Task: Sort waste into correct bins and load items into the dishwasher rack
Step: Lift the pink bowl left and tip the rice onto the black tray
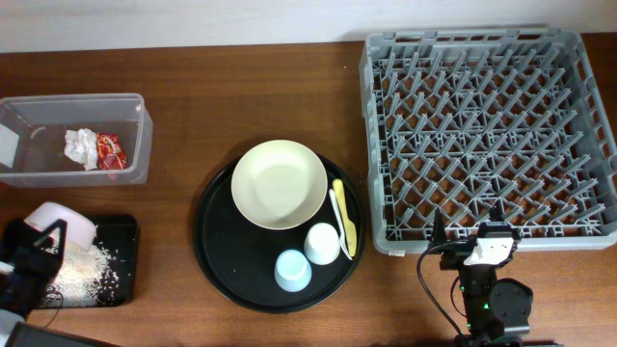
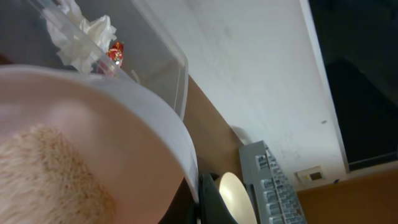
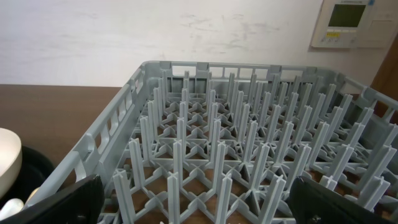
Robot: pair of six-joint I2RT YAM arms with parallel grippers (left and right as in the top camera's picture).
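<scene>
My left gripper [image 1: 46, 237] is shut on the rim of the small pink bowl [image 1: 64, 224], held tilted over the shallow black tray [image 1: 123, 253], where rice [image 1: 85, 266] lies heaped. In the left wrist view the bowl [image 2: 118, 130] fills the lower left of the frame, with a grainy patch of rice [image 2: 43, 180] inside. The clear box [image 1: 135, 145] holds the white tissue [image 1: 81, 146] and the red wrapper [image 1: 109, 150]. My right gripper [image 1: 469, 241] is open in front of the grey rack [image 1: 482, 58], its jaws wide apart before the pegs [image 3: 211, 143], with nothing between them.
A round black tray [image 1: 217, 260] carries the cream plate [image 1: 279, 183], a white cup [image 1: 322, 243], a light blue cup [image 1: 292, 270], and a yellow and a white utensil. Brown tabletop lies between the trays and the rack.
</scene>
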